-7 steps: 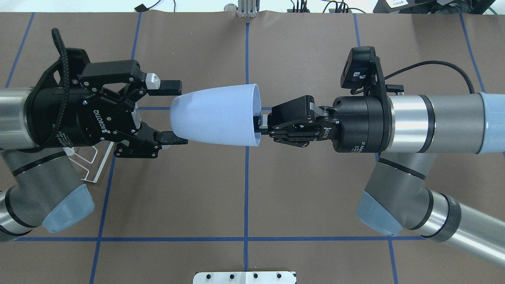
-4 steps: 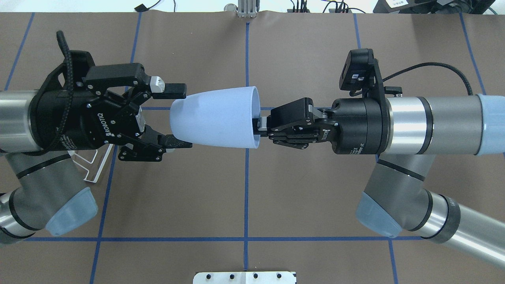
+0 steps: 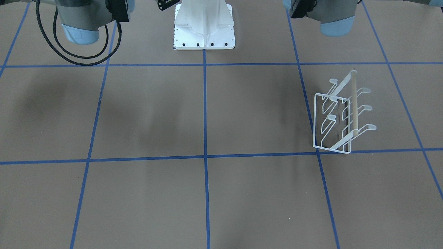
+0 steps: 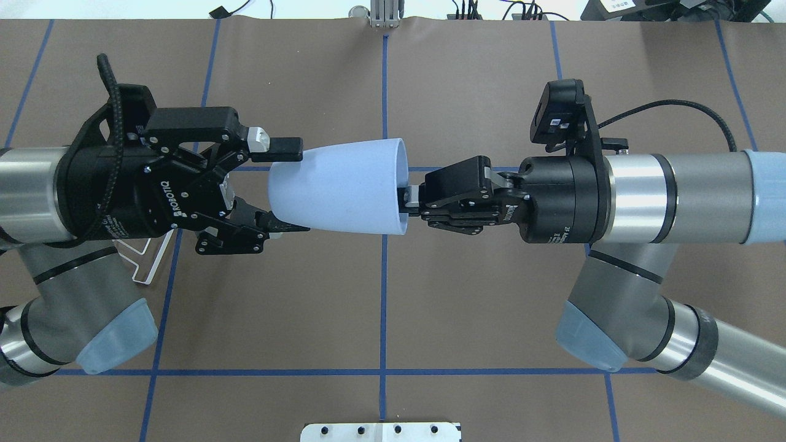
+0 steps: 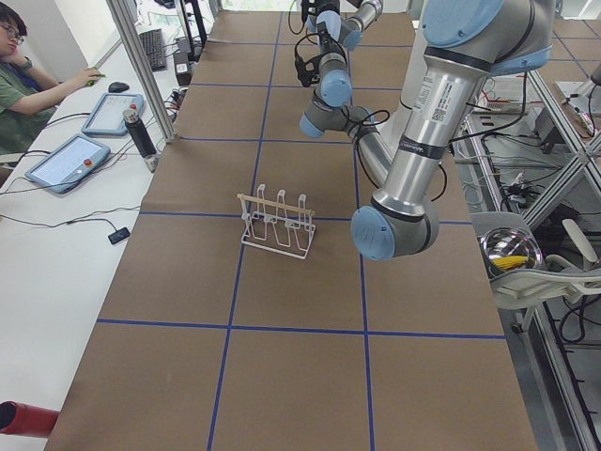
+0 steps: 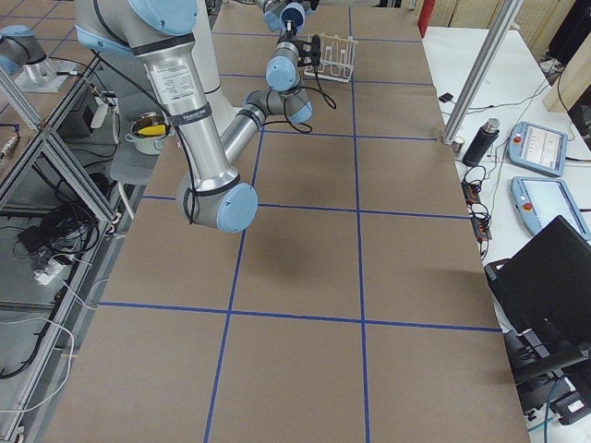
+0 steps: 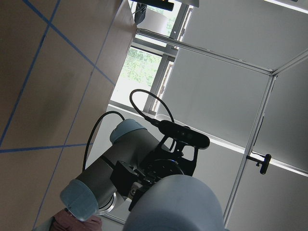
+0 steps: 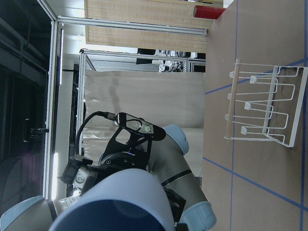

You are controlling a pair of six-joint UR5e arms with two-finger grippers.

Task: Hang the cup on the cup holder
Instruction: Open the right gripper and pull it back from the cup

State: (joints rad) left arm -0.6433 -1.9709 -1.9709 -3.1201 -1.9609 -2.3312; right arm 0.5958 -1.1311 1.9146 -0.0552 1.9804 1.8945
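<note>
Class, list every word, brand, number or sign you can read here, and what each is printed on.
"ROBOTIQ": white print on the body of the left gripper.
right gripper: upside-down white print on its body, too small to read.
white sticker on the right wrist camera: too small to read.
cup and cup holder: none.

Cup holder (image 4: 158, 264) mostly hidden — under the left arm.
</note>
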